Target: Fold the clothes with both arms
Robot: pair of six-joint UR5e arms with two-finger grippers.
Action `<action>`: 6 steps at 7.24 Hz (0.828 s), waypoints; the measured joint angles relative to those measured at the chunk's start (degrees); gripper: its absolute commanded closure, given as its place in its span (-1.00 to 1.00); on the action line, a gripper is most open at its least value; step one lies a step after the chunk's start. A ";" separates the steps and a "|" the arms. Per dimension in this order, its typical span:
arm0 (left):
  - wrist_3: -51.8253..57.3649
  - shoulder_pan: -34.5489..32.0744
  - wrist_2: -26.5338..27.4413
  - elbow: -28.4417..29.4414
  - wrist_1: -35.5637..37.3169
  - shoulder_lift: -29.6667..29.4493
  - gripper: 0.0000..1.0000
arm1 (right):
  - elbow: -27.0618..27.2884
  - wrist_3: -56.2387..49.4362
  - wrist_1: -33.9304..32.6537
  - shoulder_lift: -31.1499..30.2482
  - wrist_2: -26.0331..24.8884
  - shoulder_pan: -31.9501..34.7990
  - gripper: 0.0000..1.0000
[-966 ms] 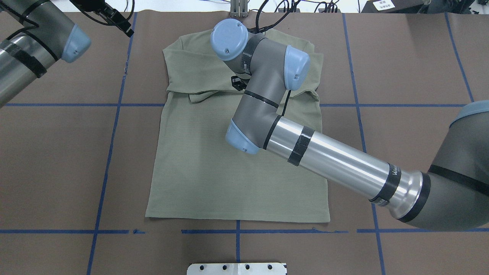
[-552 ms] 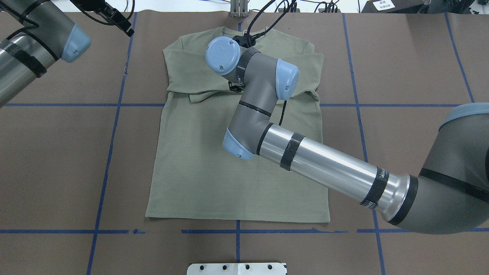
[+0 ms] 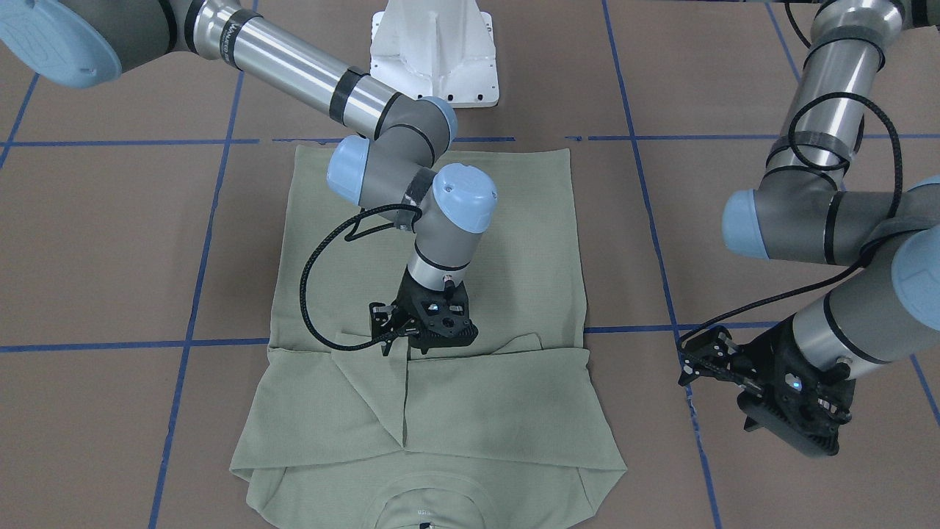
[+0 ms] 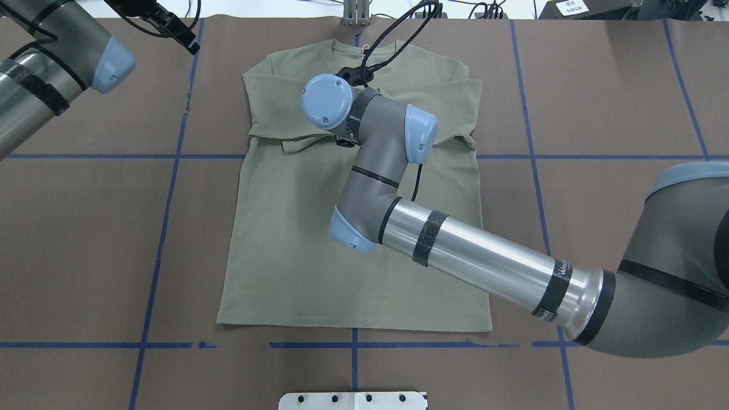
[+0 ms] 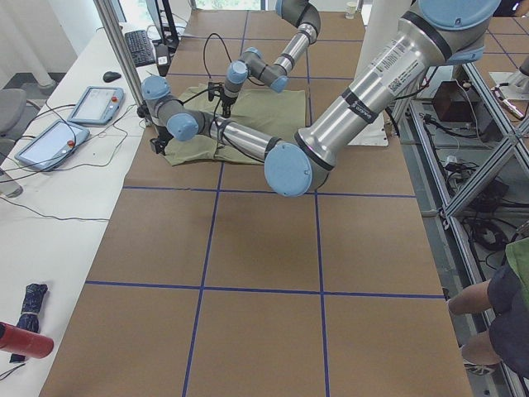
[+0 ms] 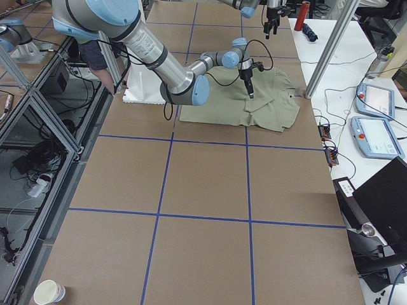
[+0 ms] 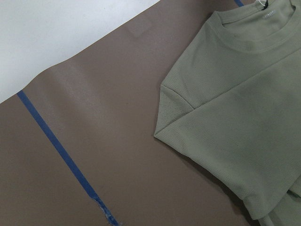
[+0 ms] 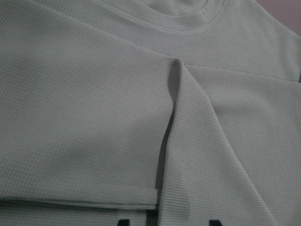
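The pale green long-sleeved shirt (image 4: 296, 245) lies flat on the brown table, neck at the far side, both sleeves folded across the chest (image 3: 470, 404). My right gripper (image 3: 413, 339) points down over the sleeve cuffs at the shirt's middle. Its fingertips (image 8: 123, 222) stand apart, open, just above the cloth, holding nothing. In the overhead view the wrist hides most of it. My left gripper (image 3: 698, 364) hangs over bare table beyond the shirt's left shoulder (image 7: 174, 108), apart from it. It looks open and empty, and also shows in the overhead view (image 4: 185, 42).
The white pedestal base (image 3: 433, 51) stands at the near table edge. Blue tape lines (image 4: 165, 228) grid the table. A metal post (image 4: 356, 11) stands at the far edge behind the neck. Side benches hold tablets (image 5: 95, 103) and pendants (image 6: 378, 136).
My right arm has lowered its gripper toward the sleeve cuffs. The left arm and the shirt have not moved.
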 measured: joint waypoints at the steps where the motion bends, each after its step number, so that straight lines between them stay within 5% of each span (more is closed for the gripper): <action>1: -0.04 0.01 0.00 -0.14 0.00 -0.01 -1.00 | -0.02 0.12 0.01 0.00 -0.04 -0.25 -0.06; 4: -0.03 0.02 0.00 -0.47 0.00 0.09 -1.00 | -0.02 0.17 0.02 -0.26 -0.11 -0.49 0.04; 6: 0.01 0.00 0.00 -0.56 0.00 0.10 -1.00 | -0.02 0.12 0.02 -0.40 -0.11 -0.57 0.36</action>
